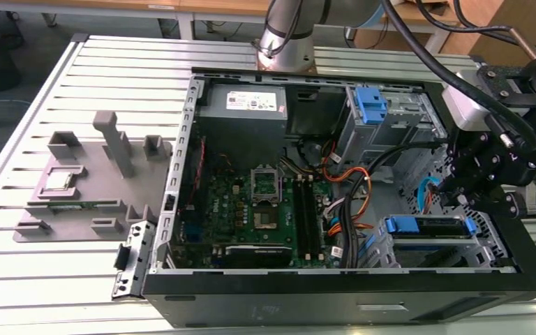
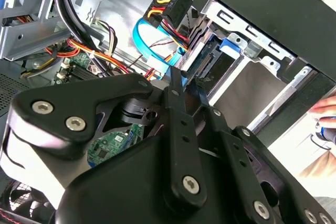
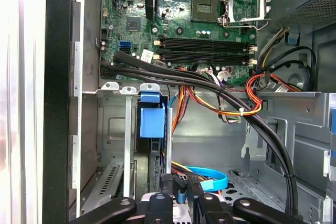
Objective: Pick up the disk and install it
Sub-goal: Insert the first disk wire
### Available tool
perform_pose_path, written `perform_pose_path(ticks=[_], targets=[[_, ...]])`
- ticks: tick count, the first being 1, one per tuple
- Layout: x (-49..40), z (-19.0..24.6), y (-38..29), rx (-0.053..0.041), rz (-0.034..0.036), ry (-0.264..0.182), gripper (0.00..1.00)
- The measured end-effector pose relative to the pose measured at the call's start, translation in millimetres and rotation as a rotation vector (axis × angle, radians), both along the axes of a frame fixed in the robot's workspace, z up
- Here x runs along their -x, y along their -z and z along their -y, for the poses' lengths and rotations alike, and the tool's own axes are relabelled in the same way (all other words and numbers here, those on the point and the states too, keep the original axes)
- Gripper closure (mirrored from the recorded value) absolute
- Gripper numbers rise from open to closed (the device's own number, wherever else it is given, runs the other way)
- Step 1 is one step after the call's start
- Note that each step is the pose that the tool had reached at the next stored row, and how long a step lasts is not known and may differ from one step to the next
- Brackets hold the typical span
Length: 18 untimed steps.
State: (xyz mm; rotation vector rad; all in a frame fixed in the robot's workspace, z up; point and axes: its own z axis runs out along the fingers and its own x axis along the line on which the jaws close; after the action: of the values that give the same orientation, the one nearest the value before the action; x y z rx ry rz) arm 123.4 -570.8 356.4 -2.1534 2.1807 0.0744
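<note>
Disk (image 1: 426,226) seated in the drive cage (image 1: 487,242) at the computer case's (image 1: 343,301) corner; gripper (image 1: 447,197) poised near it, mostly closed

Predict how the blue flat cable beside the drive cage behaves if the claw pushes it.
Likely floppy: the blue flat cable hangs in a loose loop instead of holding a straight line. Probably light, as it looks like a thin ribbon. It may spring back when released, since its curve looks smooth, not creased.
</note>
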Motion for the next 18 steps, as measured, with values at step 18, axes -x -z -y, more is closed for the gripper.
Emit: perform_pose_path(ticks=[18], targets=[[-0.2, 0.0, 0.0, 0.0, 0.0, 0.0, 0.9]])
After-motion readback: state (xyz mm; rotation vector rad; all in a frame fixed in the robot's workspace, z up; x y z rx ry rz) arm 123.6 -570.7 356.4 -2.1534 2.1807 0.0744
